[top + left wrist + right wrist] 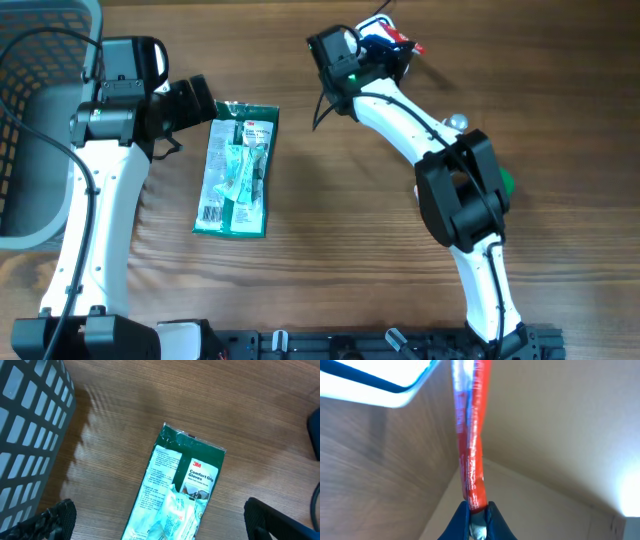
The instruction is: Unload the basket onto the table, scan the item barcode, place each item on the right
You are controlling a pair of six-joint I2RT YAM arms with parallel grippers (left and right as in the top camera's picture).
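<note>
- Now the right hand is shut tight on one end of a thin red packet, held up at the far side of the desk
- The left hand has its fingers wide apart and holds nothing; it hangs just beside the top of the pack of gloves, which lies flat on the desk between the two arms
- I cannot see the packet's barcode, so I think the right hand should turn it slowly until the stripes show, then hold it steady
- The packet looks floppy and is held by one end only, so a quick move could bend it or let it slip
- A white thing with a blue edge is close to the packet's other end; I cannot tell what it is, so go gently there
- The basket stands at the left, near the left hand; the middle and front of the desk give lots of room
</note>
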